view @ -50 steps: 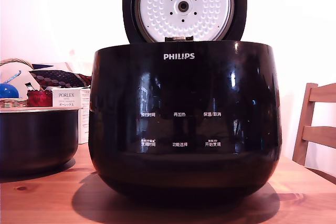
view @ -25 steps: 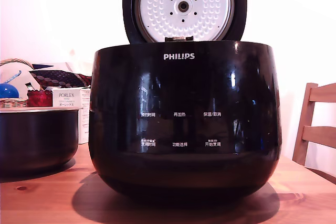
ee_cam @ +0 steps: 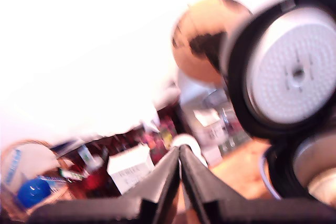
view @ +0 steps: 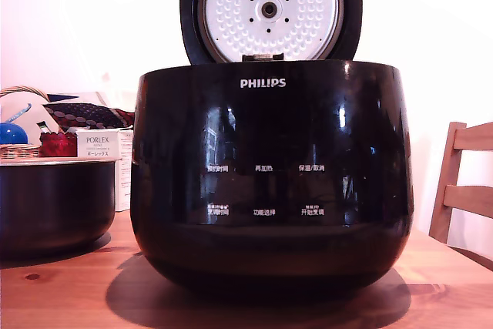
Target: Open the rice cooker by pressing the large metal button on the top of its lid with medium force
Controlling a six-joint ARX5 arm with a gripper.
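Note:
The glossy black rice cooker [view: 269,182] with its white PHILIPS logo fills the middle of the exterior view on the wooden table. Its lid [view: 269,9] stands raised upright behind the body, showing the round silvery dimpled underside with a central hole. The large metal button is not visible. In the blurred wrist view the lid [ee_cam: 294,72] is off to one side, open, above the cooker's rim [ee_cam: 310,171]. My gripper [ee_cam: 179,156] shows only there, its two dark fingers pressed together with nothing between them, away from the cooker.
A smaller dark metal pot [view: 54,206] sits at the exterior view's left. Behind it are a white PORLEX box [view: 100,146], a basket [view: 19,125] with a blue item and clutter. A wooden chair [view: 462,190] stands at the right. A globe [ee_cam: 205,38] shows in the wrist view.

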